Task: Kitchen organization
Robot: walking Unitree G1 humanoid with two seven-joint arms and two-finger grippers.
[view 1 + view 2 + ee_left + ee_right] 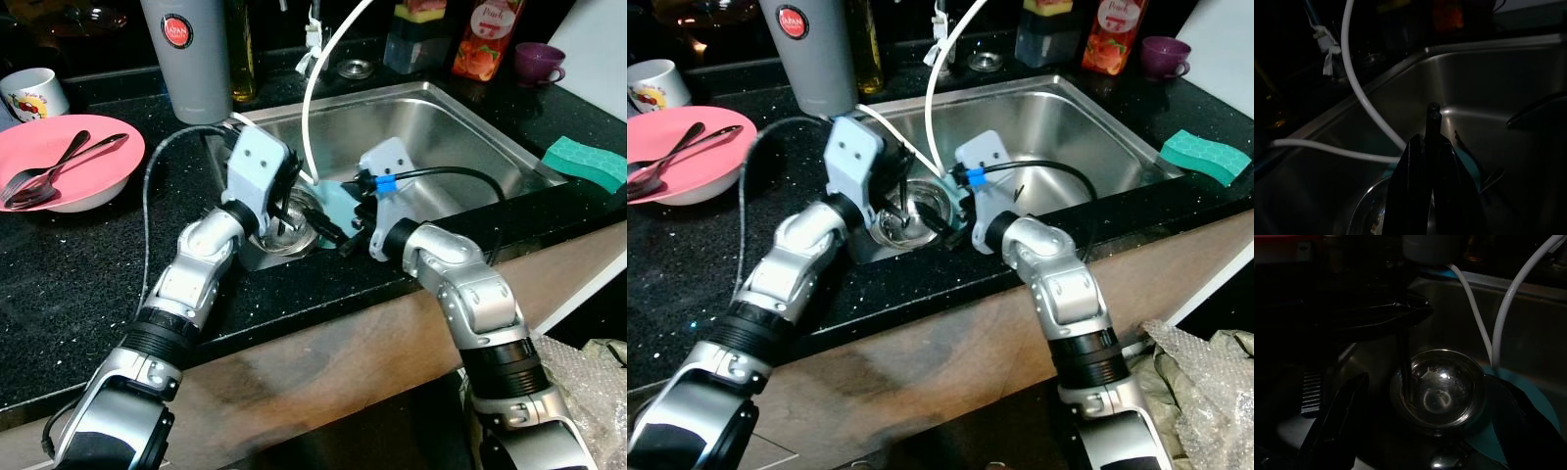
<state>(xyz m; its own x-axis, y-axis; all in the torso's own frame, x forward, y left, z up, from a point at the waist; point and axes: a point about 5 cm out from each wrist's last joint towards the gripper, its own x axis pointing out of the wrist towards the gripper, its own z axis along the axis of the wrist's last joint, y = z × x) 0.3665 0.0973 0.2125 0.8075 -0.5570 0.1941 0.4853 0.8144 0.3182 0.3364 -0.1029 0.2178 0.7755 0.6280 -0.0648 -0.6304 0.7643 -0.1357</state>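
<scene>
A stainless steel sink (460, 127) is sunk into a black speckled countertop (88, 255), with a wooden front edge (323, 352) running below it. Both silver arms reach over the near rim into the sink's left corner.

The left gripper (284, 221) points sideways just above a small round steel bowl (1437, 391) that sits on the sink floor. Its black fingers (1425, 196) are pressed together around a thin dark upright utensil handle (1432, 122) whose lower end stands inside the bowl. The right gripper (338, 230) is just beside the bowl, its two fingers (1334, 431) spread wide on either side of it, not touching it as far as can be seen. A flat teal piece (1528, 396) lies under the bowl's far side. Two white hoses (318, 69) curve down into the sink close to the grippers.

The right half of the sink basin is open steel. On the counter to the left rests a pink shallow bowl (88, 181) holding two metal spoons (44, 176), with a white printed mug (34, 93) behind it. A tall grey tumbler (186, 59) stands at the sink's back left corner. A green sponge (588, 162) lies on the right counter, near a small purple cup (539, 61) and a red-labelled bottle (485, 39).
</scene>
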